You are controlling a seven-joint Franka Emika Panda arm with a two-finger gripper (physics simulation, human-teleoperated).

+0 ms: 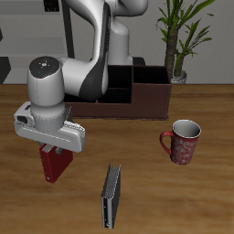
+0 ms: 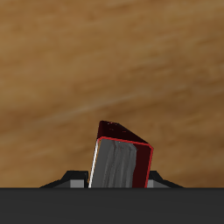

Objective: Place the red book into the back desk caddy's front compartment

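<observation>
**Operator:** Dark-red cover is what I see under the tool (image 1: 55, 157): the red book (image 1: 53, 164) hangs there, pinched between the fingers, clear of the wooden surface (image 1: 183, 206). The wrist view shows its pale page edge and red rim held between the two pads, tilted a little.

**Spotter:** Where does it need to go?

**Operator:** Up to the back desk caddy (image 1: 151, 91), which sits farther back, partly behind the arm. I judge the front compartment to be one of the small middle cells along the near wall, but the arm hides the left end of that wall, so I cannot pick it out yet.

**Spotter:** How would you carry it?

**Operator:** I'd lift higher first, so the book's lower edge clears the caddy's wall, then square the book to the cell and lower it slowly before letting go. The tilt in the grip wants watching; a corner could catch the divider.

**Spotter:** Anything in the way?

**Operator:** Moving across: a grey-black book (image 1: 111, 196) stands near the front edge, a red patterned mug (image 1: 184, 142) sits beside the caddy's end, and a potted plant (image 1: 180, 37) is behind it. None lies on the direct path.
</observation>
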